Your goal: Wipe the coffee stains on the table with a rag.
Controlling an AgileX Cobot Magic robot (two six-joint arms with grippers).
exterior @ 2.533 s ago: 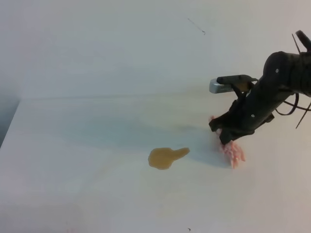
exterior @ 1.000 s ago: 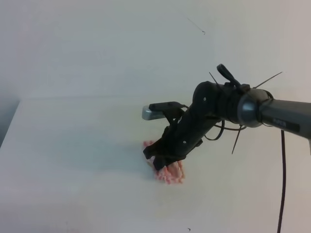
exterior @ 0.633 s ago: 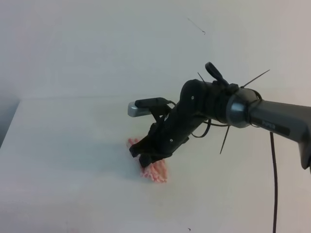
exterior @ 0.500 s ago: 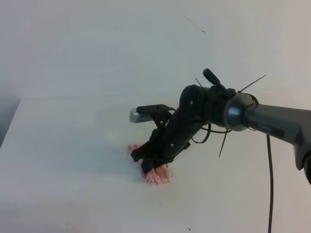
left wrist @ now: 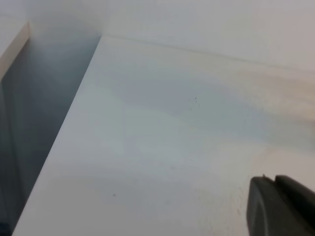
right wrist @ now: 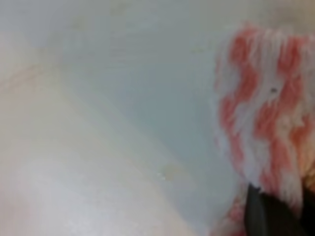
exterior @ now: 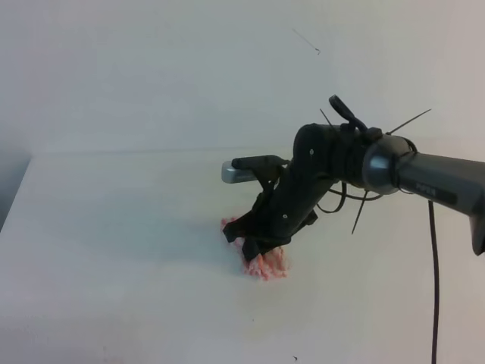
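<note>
From the high view I cannot make out the coffee stains at all; the spot where the right arm works is covered by the rag (exterior: 264,262) and by the black wrist above it. Most of the rag is hidden too: only a pink-and-white tuft shows at the lower right of the gripper and a smaller scrap at its upper left, so I read its long axis as running on a diagonal from upper left to lower right, though the middle is out of sight. The right gripper (exterior: 259,246) is tipped steeply down onto the white bench (exterior: 114,227), its fingers pressed together and pinching the rag against the surface near the middle of the bench. The forearm comes in from the right edge, nearly level, then bends down at the wrist. My right wrist view is blurred; I see the zigzag stripes filling the right side and a dark finger tip cut off at the bottom edge. The left gripper (left wrist: 280,206) is only a dark corner at the lower right of its own view, over bare bench near the left edge, and I cannot tell how its fingers stand.
</note>
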